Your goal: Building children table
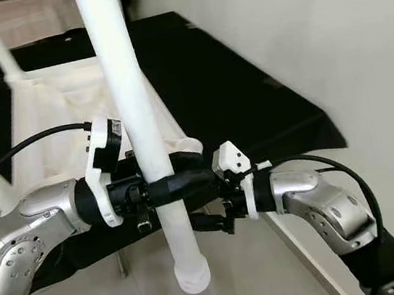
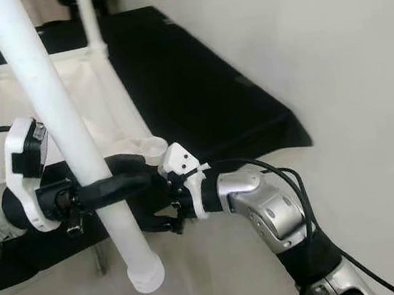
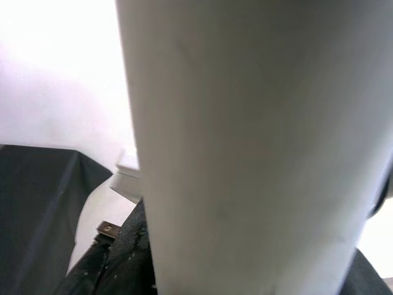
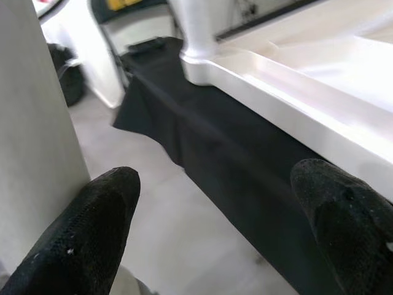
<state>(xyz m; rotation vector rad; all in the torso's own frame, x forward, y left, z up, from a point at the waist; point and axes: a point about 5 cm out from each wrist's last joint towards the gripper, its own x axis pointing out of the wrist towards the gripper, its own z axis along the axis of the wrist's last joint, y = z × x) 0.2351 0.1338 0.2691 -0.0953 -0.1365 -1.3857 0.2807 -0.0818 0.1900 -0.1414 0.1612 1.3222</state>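
1. While our left gripper has its fingers clamped around the white table leg, that leg hangs in the air in front of us, its capped end pointing down over the floor. Risk: the long leg levers in the grip and twists or slips, since the hold sits low on the shaft.
2. Upturned white table frame, resting on the black-draped desk behind the leg, with other legs already standing up from its corners. Risk: the held leg swings into a standing leg as we bring it over, or meets its socket tilted and jams.
3. Right gripper, just beside the leg, fingers apart and holding nothing; one finger lies close against the shaft. Risk: it nudges the leg off line, or closes on it crookedly.
4. Pale wall, near our right arm. Risk: elbow contact while turning.
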